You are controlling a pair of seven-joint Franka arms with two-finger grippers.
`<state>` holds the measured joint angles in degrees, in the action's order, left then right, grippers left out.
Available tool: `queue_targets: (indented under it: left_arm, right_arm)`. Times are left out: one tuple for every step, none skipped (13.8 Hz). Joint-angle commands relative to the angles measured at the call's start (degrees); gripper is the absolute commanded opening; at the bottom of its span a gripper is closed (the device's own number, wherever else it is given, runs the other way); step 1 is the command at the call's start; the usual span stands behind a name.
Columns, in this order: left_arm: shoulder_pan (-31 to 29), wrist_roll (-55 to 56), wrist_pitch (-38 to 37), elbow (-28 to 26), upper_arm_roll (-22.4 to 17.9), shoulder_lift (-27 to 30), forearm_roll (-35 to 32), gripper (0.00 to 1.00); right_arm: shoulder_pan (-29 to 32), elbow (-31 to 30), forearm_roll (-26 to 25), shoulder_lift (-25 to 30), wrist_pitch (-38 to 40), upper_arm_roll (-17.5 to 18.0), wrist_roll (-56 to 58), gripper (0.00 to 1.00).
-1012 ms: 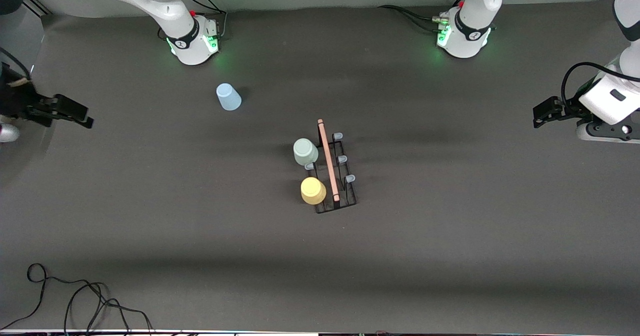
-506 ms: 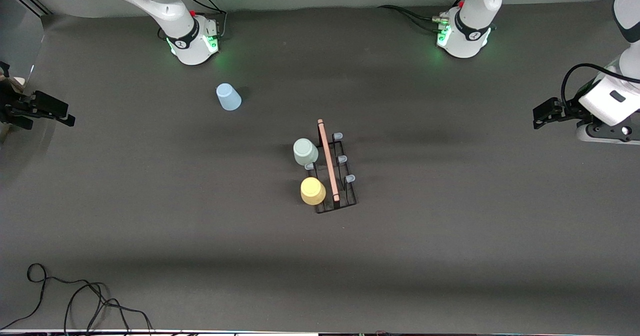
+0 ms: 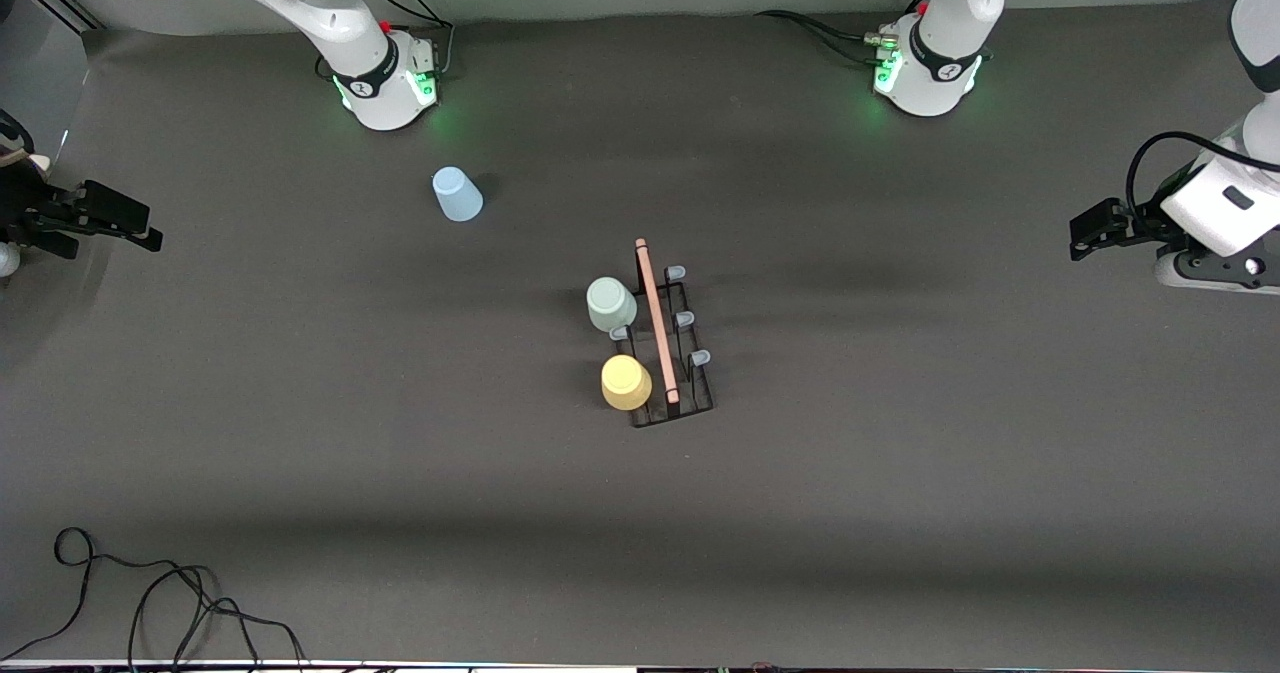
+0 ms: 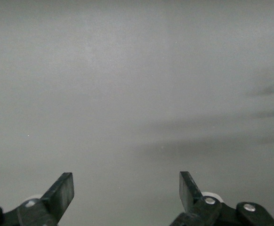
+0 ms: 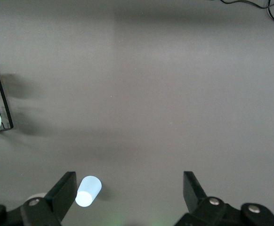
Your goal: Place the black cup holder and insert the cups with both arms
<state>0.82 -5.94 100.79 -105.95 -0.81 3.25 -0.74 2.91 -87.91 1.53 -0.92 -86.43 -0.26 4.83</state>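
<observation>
Left gripper (image 4: 126, 197) and right gripper (image 5: 129, 195) both gape wide, empty; one black cup holder (image 3: 668, 338); three cups: mint (image 3: 610, 304) and yellow (image 3: 626, 382) on pegs, blue (image 3: 457, 195) apart.

The right gripper (image 3: 140, 233) has drawn back farther from the light blue cup (image 3: 457, 195), toward the surface's edge.
</observation>
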Motion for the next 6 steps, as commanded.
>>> queue_targets:
  left_arm:
    - [-0.1,-1.0,-0.7,0.4,0.1,0.8,-0.5,1.0]
    - [-0.1,-1.0,-0.9,0.7,0.1,1.0,-0.4,1.0]
    - [-0.1,-0.9,-0.9,0.7,0.1,1.2,-0.4,1.0]
    - [-0.1,-0.8,-0.9,0.8,0.2,1.3,-0.5,1.0]
    - [0.1,-0.6,-0.9,1.3,0.3,1.3,-0.5,1.0]
    - [0.1,-0.5,-1.9,1.6,0.4,1.5,-0.5,1.0]
  right_arm:
    - [0.8,-0.1,-0.4,0.5,0.6,0.7,-0.9,1.0]
    - [0.8,-0.1,-0.3,0.7,1.0,0.8,-0.7,1.0]
    - [0.8,0.2,-0.3,0.0,1.2,1.0,-0.4,1.0]
    - [0.8,0.3,-0.3,-0.1,1.2,1.1,-0.4,1.0]
    - [0.8,0.3,-0.3,-0.3,1.1,1.1,-0.4,1.0]
    - [0.8,0.4,-0.3,-0.3,1.1,1.1,-0.3,1.0]
